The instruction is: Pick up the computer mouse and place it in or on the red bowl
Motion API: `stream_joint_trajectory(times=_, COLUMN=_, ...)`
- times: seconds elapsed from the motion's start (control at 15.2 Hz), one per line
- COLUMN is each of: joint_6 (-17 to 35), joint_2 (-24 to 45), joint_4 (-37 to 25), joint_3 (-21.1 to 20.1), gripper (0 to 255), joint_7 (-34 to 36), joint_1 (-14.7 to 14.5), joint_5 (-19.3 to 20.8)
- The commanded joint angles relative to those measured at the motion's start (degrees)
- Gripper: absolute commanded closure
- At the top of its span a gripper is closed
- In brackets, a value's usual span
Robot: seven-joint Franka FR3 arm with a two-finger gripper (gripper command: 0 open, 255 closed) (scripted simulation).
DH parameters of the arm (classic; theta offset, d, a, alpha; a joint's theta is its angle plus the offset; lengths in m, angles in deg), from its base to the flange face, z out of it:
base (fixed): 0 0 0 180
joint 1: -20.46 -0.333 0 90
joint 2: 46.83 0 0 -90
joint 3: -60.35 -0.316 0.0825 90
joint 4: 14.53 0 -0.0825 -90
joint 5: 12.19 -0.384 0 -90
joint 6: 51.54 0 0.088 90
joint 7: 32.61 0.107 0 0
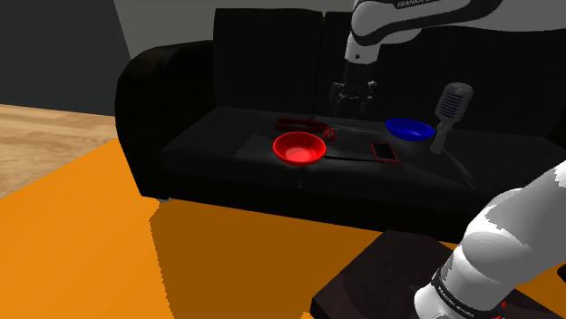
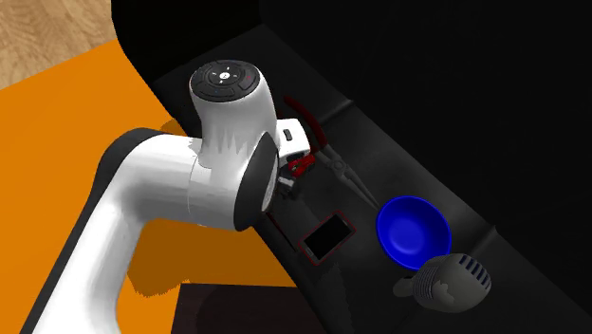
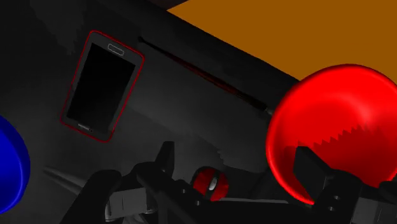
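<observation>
While tool (image 3: 235, 155) hangs spread — mouse (image 3: 210, 182) lies beneath.

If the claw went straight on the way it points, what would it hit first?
Probably the red-and-black mouse, seen between the fingers of the open claw on the black sofa seat; depth is unclear, so maybe the seat beside it.

Red bowl (image 1: 299, 147): glossy, round, upright, empty; stood near the front edge of the black sofa seat (image 1: 213, 145). Computer mouse (image 1: 331, 136): small, red and black; lay just beside the bowl, toward the backrest.
</observation>
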Motion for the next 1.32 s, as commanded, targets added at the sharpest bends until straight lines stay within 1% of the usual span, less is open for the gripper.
stream_joint_trajectory(times=0.0, joint_6=1.2, joint_2=4.2, joint_4=-2.2, joint_3=0.5, gripper=0, joint_7=1.0, joint_1=0.6, joint_5=-0.1)
stream_joint_trajectory(times=0.4, joint_6=3.2, joint_2=17.7, joint_4=-11.2, joint_3=2.0, gripper=0, joint_7=3.9, joint_1=2.0, joint_5=-1.3)
stream_joint_trajectory(times=0.86, joint_6=2.8, joint_2=33.3, joint_4=-24.3, joint_3=3.7, gripper=0, joint_7=6.7, joint_1=4.0, joint_5=-3.5)
stream_joint_trajectory(times=1.25, joint_6=7.3, joint_2=33.8, joint_4=-20.3, joint_3=3.7, gripper=0, joint_7=6.6, joint_1=4.0, joint_5=-3.6)
